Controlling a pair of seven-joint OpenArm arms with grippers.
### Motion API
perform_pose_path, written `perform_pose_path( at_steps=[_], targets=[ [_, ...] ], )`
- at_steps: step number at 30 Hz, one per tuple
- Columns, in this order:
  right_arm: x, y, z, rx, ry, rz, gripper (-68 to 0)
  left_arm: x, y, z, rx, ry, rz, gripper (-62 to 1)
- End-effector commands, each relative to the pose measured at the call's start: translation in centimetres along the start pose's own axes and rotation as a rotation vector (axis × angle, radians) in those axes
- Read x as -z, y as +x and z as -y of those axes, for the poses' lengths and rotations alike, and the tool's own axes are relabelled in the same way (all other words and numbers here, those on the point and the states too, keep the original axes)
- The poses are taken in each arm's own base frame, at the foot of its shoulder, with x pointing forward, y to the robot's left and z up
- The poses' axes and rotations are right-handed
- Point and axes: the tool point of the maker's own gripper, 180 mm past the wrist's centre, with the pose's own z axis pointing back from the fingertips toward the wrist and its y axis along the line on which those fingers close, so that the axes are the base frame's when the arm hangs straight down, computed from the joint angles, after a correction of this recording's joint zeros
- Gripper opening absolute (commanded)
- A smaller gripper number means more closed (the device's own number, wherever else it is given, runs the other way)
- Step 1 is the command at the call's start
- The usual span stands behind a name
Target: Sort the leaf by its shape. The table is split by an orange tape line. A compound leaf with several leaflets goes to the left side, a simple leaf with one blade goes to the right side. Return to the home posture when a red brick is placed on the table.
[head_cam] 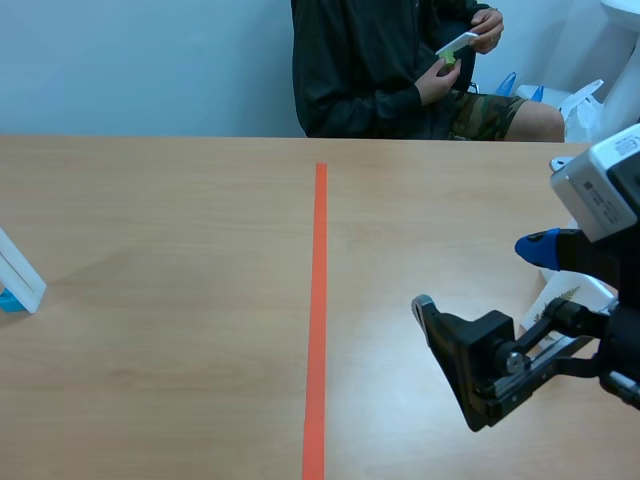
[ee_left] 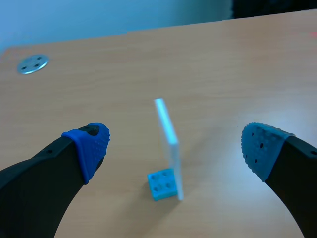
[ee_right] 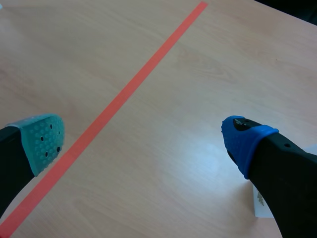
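A white card [head_cam: 18, 272] stands upright in a small blue brick [ee_left: 162, 184] at the table's far left; its picture is hidden. In the left wrist view the card [ee_left: 167, 139] is edge-on, just ahead of my open left gripper [ee_left: 176, 141]. My right gripper [head_cam: 478, 275] hangs open over the right half, with nothing between its fingers. Behind it on the table is a second white card [head_cam: 565, 295] with a leaf picture, beside the blue-padded finger [ee_right: 245, 141]. Only that card's corner [ee_right: 261, 203] shows in the right wrist view. The orange tape line [head_cam: 318, 300] splits the table.
A person sits across the table holding a card [head_cam: 456, 45] in both hands. A small metal disc [ee_left: 32, 63] is set in the tabletop beyond the left card. The tape line [ee_right: 124, 94] runs past the teal-padded finger [ee_right: 42, 141] of my right gripper.
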Motion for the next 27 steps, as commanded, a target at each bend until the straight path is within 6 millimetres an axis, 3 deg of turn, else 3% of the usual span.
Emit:
perform_pose_path(
  at_steps=[1,6,10,22,27],
  targets=[
    [0.0,0.9,0.3,-0.007,-0.008,0.033,0.4,-0.3,1.0,1.6,0.009,-0.068,0.014,-4.1],
    [0.0,0.9,0.3,-0.007,-0.008,0.033,0.4,-3.0,2.4,9.2,0.028,-0.364,0.021,-3.6],
    [0.0,0.9,0.3,-0.007,-0.008,0.033,0.4,-4.9,3.3,14.1,-0.017,-0.498,0.049,1.4],
    [0.0,0.8,0.3,-0.008,-0.008,0.029,0.4,-6.8,0.8,22.1,-0.096,-0.671,-0.039,1.4],
    [0.0,0.8,0.3,-0.007,-0.008,0.031,0.4,-6.5,0.5,24.9,-0.093,-0.708,-0.032,1.4]
  ],
)
